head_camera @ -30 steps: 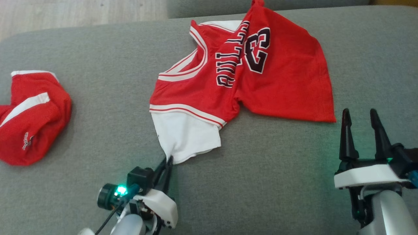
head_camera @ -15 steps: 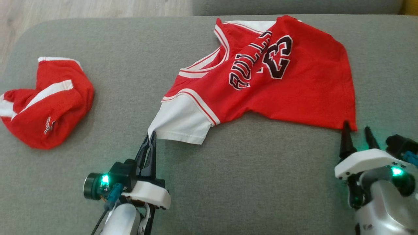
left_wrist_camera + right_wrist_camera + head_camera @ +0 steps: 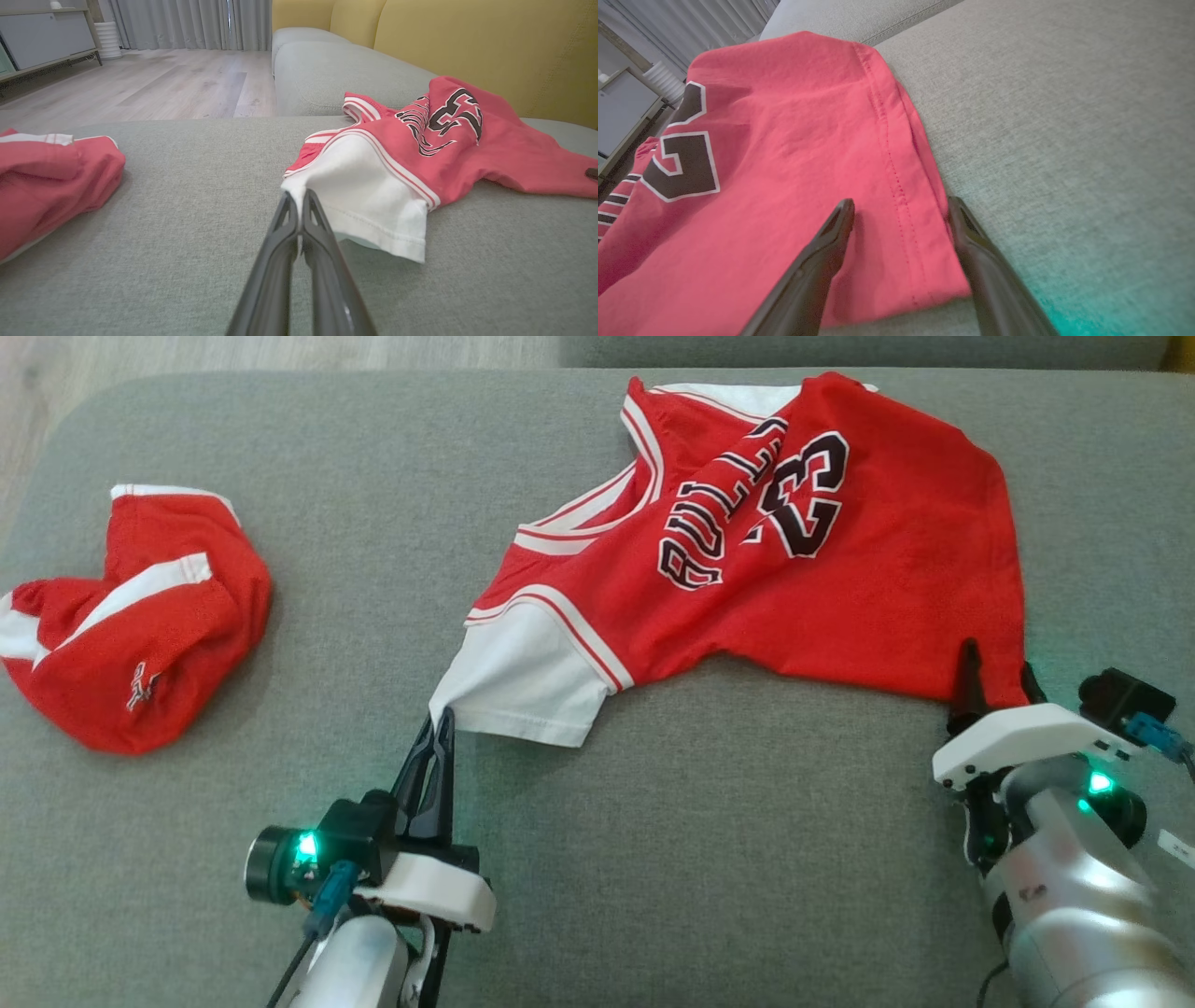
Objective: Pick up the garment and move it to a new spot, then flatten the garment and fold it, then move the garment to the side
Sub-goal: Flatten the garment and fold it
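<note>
Red jersey [image 3: 840,588], rumpled, number side up, on the far right part of a grey sofa seat [image 3: 747,859]. Pinched at its white sleeve corner by the left pincer [image 3: 439,723], pressed together on the cloth. Straddled at its near red hem corner by the right pincer [image 3: 997,663], spread wide, one finger on the fabric, the other just off its edge. Well apart to the left, a second red-and-white garment [image 3: 131,635], bunched.

The red cloth jersey [image 3: 822,588] lies on a matt, coarse-woven grey cushion [image 3: 747,859].
</note>
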Robot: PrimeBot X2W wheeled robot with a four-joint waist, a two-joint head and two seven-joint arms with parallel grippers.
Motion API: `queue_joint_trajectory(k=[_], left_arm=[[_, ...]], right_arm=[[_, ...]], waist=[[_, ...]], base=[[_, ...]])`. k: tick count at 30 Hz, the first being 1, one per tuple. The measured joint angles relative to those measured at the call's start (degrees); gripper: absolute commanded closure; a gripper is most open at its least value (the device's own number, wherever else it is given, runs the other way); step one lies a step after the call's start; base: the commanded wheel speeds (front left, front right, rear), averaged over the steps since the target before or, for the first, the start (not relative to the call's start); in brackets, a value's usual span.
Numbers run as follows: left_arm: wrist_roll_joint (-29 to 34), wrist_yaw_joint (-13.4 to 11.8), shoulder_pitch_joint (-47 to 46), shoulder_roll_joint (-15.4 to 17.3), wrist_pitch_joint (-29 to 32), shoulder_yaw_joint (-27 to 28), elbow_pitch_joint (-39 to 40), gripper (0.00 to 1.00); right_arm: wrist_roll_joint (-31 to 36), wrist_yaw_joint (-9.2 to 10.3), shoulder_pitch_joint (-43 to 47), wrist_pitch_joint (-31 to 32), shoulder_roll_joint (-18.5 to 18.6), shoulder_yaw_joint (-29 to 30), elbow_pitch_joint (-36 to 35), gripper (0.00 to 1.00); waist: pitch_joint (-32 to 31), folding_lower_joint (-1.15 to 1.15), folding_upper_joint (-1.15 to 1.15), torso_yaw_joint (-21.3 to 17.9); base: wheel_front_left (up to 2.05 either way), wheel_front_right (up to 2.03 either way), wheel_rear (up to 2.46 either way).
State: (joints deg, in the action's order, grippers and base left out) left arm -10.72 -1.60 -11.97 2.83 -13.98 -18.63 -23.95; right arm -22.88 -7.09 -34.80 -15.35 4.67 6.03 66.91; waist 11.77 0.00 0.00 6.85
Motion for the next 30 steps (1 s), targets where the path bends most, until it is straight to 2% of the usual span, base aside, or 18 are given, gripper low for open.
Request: queue_joint_trajectory(k=[7,21,30], left_arm=[[-0.49,-0.44,-0.03,0.08,-0.3,0.14,-0.45,1.0],[-0.57,-0.85,-0.01,0.08,-0.31,0.02,-0.87,1.0],[-0.99,-0.93,0.38,0.1,-0.31,0.07,-0.71,1.0]], right_arm=[[-1.34,0.0,-1.98,-0.29,-0.04,-2.72,3.88,0.0],[-4.36,0.0,-1.6,-0.18,-0.3,-7.37,5.33,0.0],[-1.94,-0.01,-0.88,-0.08,-0.68,-4.99,5.94,0.0]], waist=[[-1.08,0.0,0.0,-1.38],[-2.85,0.0,0.0,-2.02],[-3.8,0.0,0.0,-2.69]], base=[[0.0,0.0,0.0],[0.0,0.0,0.0],[0.0,0.0,0.0]])
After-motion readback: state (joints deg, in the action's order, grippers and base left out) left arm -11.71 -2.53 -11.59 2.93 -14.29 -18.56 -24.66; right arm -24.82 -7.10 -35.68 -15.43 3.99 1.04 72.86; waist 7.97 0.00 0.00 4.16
